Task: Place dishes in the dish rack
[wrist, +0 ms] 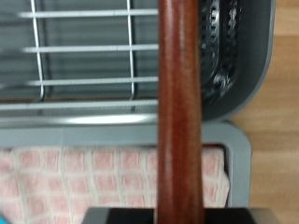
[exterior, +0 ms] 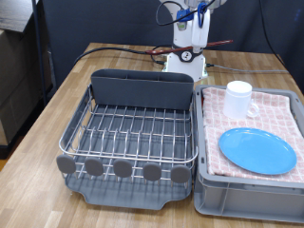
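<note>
The dark reddish-brown wooden spoon (wrist: 179, 103) fills the middle of the wrist view, held in my gripper, whose dark body shows at the frame's edge. In the exterior view my gripper (exterior: 197, 17) is high at the top, behind the dish rack (exterior: 133, 128); the spoon can be seen crosswise in it there. Beneath the spoon lie the rack's wires (wrist: 84, 56), its dark grey caddy (wrist: 229, 56) and the pink-checked cloth (wrist: 84, 177). The white mug (exterior: 238, 99) and the light-blue plate (exterior: 257, 150) sit on the cloth, apart from the gripper.
The grey plastic crate (exterior: 249, 195) holds the pink-checked cloth (exterior: 275, 112) at the exterior view's right, beside the rack. The rack's caddy (exterior: 141, 87) stands at its far end, grey tabs (exterior: 123, 168) at its near end. Dark cables (exterior: 123, 49) lie on the wooden table.
</note>
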Tool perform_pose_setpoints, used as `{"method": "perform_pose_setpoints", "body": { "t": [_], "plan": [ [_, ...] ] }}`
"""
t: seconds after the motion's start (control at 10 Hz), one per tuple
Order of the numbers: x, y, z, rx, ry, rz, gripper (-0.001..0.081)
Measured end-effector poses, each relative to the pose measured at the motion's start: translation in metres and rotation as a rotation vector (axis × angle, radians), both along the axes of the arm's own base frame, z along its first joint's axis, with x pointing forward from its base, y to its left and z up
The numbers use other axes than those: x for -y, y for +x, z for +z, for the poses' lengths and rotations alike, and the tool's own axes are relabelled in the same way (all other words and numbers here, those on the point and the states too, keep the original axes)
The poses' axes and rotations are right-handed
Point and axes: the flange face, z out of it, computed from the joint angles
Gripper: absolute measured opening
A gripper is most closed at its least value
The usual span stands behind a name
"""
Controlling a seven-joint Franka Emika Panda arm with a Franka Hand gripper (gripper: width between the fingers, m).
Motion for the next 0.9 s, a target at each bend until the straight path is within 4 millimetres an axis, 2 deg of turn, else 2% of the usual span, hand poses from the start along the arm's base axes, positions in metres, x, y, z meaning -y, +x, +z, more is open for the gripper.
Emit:
{"method": "perform_pose_setpoints", "body": {
  "t": [0.2,0.6,0.9],
  "plan": [
    [0.009,-0.002,-0.002,0.012,0.081,0.001,0.0098],
    [0.037,-0.011,-0.017,-0.006,0.247,-0.025,0.0098],
    [0.045,-0.012,-0.021,0.011,0.259,0.019,0.0098]
  ]
}}
